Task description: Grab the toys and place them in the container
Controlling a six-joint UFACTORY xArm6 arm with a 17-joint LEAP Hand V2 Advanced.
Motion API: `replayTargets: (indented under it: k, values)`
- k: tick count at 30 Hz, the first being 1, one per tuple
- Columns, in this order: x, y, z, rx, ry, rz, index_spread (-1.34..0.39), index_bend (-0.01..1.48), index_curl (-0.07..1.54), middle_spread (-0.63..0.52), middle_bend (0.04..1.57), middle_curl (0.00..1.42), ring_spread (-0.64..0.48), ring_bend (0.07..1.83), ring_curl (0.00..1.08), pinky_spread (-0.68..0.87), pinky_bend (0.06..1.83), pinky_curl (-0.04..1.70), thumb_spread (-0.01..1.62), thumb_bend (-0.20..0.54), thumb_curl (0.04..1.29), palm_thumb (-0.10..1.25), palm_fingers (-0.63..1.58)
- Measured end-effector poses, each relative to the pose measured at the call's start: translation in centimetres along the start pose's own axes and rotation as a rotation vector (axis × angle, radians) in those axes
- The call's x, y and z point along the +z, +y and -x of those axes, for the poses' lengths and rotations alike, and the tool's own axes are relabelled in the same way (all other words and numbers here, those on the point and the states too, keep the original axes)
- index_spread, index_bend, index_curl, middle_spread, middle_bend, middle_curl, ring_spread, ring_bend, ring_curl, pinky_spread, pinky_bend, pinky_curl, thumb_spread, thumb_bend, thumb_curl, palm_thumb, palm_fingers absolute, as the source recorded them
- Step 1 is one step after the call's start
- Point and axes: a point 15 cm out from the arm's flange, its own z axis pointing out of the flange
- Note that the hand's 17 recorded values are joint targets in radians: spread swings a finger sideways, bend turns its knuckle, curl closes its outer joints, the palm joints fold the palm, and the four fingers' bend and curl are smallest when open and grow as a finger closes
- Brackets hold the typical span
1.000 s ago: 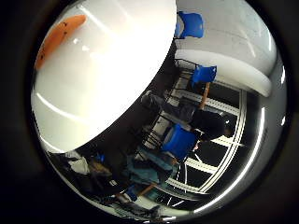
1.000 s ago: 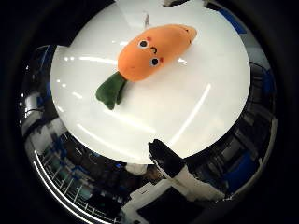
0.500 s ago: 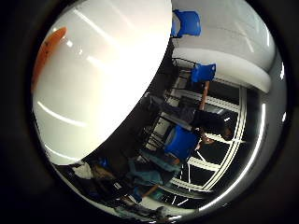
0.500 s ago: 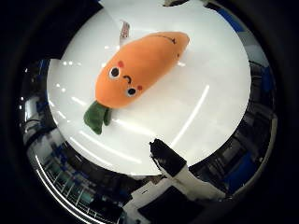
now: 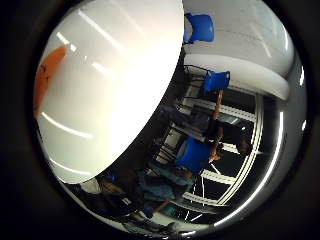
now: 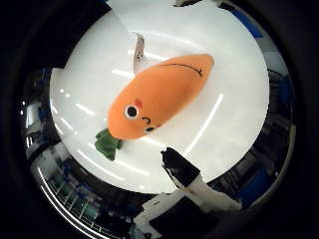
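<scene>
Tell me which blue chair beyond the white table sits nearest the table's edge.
The upper blue chair, whose seat almost meets the white table's rim. The other two blue chairs stand farther out on the floor.

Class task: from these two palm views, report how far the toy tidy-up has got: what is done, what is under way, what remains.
Done: nothing visible; no container shows in either view. Under way: the robot hand is over the carrot toy, which lies on the white round table, with one fingertip beside it and nothing gripped. Left: grasp the carrot toy, lift it, place it in the container.
</scene>
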Motion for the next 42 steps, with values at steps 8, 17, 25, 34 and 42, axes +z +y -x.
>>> replayTargets:
  k: [8,17,25,34,42]
  values:
    - [1.2,-1.2,1.5,-0.003,-0.022,0.005,-0.42,0.15,0.25,-0.01,0.19,0.32,0.14,0.39,0.26,0.39,0.53,0.3,1.05,-0.024,0.31,0.58,0.03]
    - [1.5,-1.1,2.1,-0.013,-0.035,0.015,-0.43,0.17,0.26,-0.02,0.19,0.32,0.13,0.39,0.26,0.38,0.51,0.3,1.04,-0.024,0.31,0.59,0.08]
    - [1.6,0.0,3.2,-0.043,-0.064,0.077,-0.43,0.16,0.25,-0.1,0.23,0.33,0.03,0.46,0.26,0.36,0.52,0.28,1.04,-0.024,0.31,0.59,0.2]
    - [0.0,0.7,2.2,-0.042,-0.043,0.077,-0.46,0.16,0.26,-0.25,0.46,0.4,-0.26,0.81,0.33,-0.02,0.51,0.22,1.06,-0.014,0.32,0.63,0.72]
    - [-1.0,2.7,2.8,-0.047,-0.083,0.137,-0.45,0.2,0.31,-0.28,0.66,0.5,-0.32,0.94,0.4,-0.52,0.79,0.26,1.06,-0.005,0.38,0.82,1.14]
